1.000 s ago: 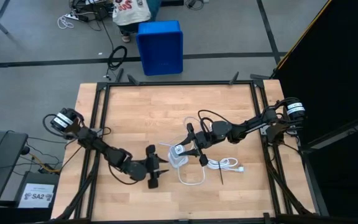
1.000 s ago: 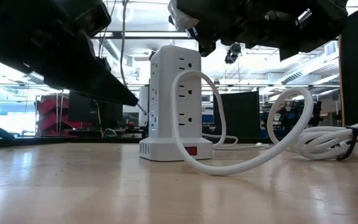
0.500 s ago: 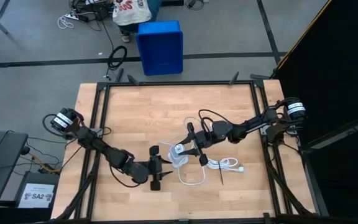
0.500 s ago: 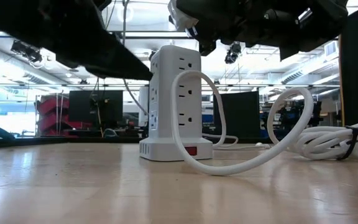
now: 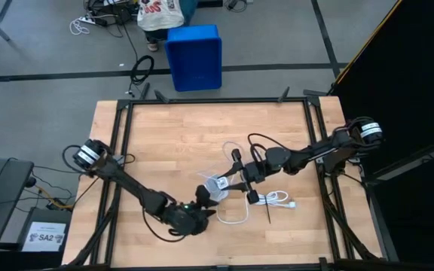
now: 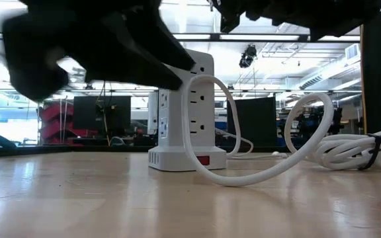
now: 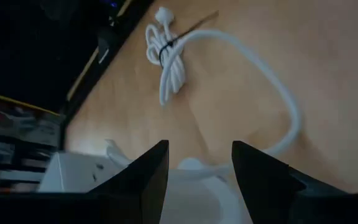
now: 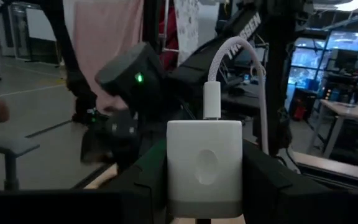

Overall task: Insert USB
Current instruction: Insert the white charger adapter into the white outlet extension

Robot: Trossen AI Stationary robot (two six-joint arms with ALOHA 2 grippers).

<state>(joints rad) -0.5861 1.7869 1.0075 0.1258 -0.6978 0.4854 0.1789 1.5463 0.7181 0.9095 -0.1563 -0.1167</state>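
- My right gripper [image 8: 204, 186], just above the power tower [image 6: 186, 112], is clenched on the charger block [image 8: 204, 163]; the USB [image 8: 213, 87] cable is already plugged into that block.
- My left gripper [image 7: 196, 165], jaws apart and empty, sits right beside the tower.
- Risk, I'd say: the left arm nudging the tower, or the thick cord [image 5: 271, 199] snagging it.

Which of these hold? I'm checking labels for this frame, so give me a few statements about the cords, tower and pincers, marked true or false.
The right pincer grips a white charger block. True.
The USB cable is plugged into that block. True.
The power tower lies on its side. False: it stands upright.
The left pincer holds the bundled cord. False: it is open and empty; the cord lies on the table.
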